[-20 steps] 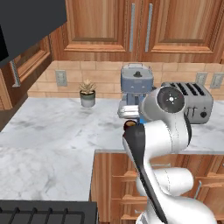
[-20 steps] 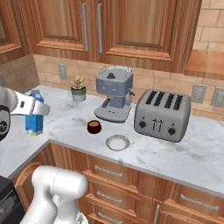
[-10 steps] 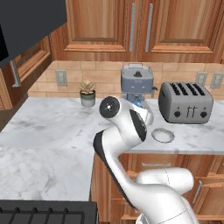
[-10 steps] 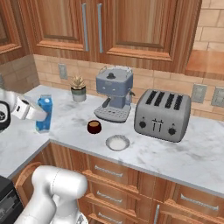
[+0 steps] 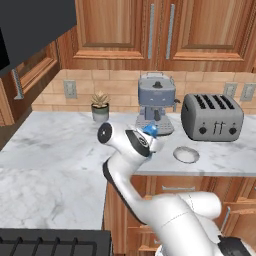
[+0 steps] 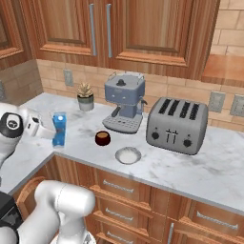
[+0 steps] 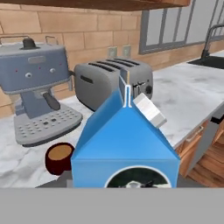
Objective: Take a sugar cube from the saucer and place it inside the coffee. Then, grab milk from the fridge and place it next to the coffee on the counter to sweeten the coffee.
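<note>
Now the gripper (image 6: 47,133) is clamping the milk (image 6: 59,129) upright at mid-left, carrying it toward the coffee (image 6: 102,138) for setting beside

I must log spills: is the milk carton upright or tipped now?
Upright. In the right base view the milk carton stands vertical in the gripper, gable on top, left of the coffee.

Veined marble counter (image 6: 200,162), wooden cabinets (image 6: 143,28)

One milk (image 6: 59,129), one coffee (image 6: 102,138), one saucer (image 6: 128,155)
</note>
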You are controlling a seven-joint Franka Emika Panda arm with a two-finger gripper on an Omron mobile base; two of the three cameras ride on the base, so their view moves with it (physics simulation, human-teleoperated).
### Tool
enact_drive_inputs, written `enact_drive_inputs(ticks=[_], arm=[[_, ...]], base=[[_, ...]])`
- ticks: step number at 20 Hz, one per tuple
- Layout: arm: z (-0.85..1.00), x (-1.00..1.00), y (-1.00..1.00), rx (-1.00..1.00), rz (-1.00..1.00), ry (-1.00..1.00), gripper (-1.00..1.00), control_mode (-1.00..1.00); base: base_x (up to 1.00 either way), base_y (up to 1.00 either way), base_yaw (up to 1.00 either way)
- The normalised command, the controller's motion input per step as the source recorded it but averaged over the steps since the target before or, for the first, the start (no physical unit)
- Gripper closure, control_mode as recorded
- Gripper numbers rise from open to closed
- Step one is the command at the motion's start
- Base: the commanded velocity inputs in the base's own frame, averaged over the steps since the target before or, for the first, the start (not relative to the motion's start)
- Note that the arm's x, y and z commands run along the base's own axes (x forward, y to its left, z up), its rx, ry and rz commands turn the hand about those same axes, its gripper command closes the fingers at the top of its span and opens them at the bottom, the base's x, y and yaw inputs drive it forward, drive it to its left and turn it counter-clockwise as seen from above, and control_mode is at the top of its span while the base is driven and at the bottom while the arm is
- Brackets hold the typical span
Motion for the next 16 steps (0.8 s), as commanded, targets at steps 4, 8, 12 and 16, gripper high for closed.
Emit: enact_drive_inputs(ticks=[4,8,12,16], arm=[[-0.10,0.42,0.13,0.00,-0.09,-0.07,1.00,-1.00],[-0.31,0.39,0.15,0.00,-0.10,-0.13,1.00,-1.00],[-0.48,0.30,0.04,0.00,-0.10,-0.15,1.00,-1.00],[-0.28,0.22,0.00,0.00,-0.13,-0.09,1.00,-1.00]], base=[[0.00,0.00,0.00],[0.00,0.00,0.00],[0.00,0.00,0.00],[0.00,0.00,0.00]])
